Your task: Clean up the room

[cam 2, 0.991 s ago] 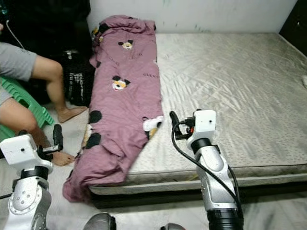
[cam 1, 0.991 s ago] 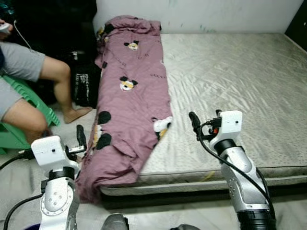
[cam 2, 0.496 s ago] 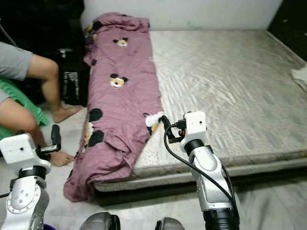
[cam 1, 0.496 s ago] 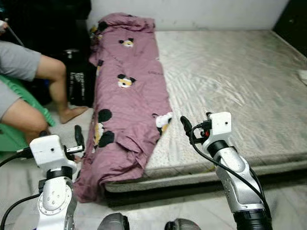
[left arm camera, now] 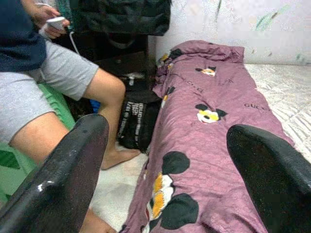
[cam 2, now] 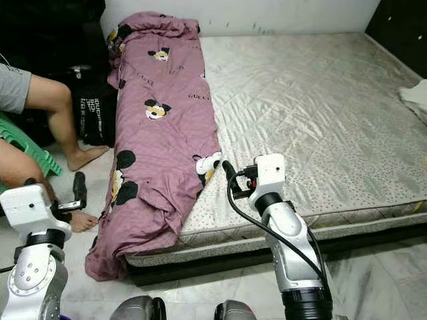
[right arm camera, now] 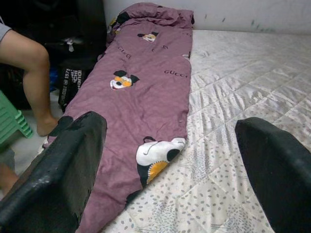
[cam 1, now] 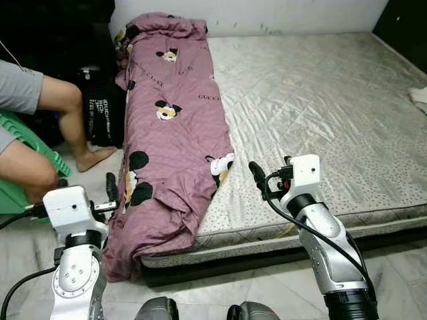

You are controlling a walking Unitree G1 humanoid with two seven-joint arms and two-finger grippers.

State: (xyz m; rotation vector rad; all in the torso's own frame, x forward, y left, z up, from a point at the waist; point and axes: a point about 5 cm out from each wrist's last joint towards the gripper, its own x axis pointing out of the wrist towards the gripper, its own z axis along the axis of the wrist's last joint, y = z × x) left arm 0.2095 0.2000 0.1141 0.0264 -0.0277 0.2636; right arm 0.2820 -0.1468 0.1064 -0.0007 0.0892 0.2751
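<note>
Blanket (cam 1: 170, 133) lies bunched along the bed's (cam 1: 320, 113) left edge, one end drooping floorward. Right tool (cam 1: 257, 175), fingers spread, has edged nearer it; left tool (cam 1: 111, 187) hovers, also spread, beside the seated person (cam 1: 40, 127).

"GUCCI" printed repeatedly on purple quilt (right arm camera: 146, 92) at my 11 o'clock, clearest in my right wrist view. White lettering on black bag (cam 1: 100, 117): too small to read.
</note>
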